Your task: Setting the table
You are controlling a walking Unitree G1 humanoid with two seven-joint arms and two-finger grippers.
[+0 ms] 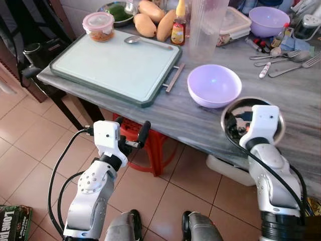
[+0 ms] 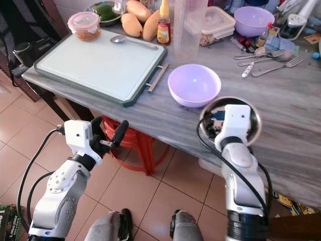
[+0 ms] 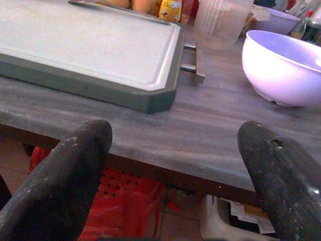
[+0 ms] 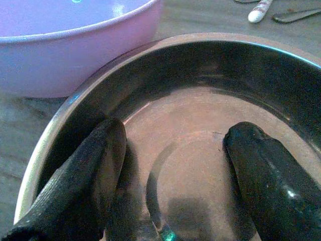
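Observation:
A steel bowl sits at the near edge of the grey marble table. My right gripper reaches down inside it, open, both black fingers spread over the bowl's bottom. Just behind the steel bowl stands a lilac bowl. Forks and spoons lie at the far right. A spoon rests on the pale cutting board. My left gripper hangs open and holds nothing, in front of and slightly above the table edge, facing the board's corner.
At the back stand a clear plastic jug, a sauce bottle, mangoes, a pink-lidded container and a second purple bowl. A red plastic stool stands under the table. Tiled floor lies below.

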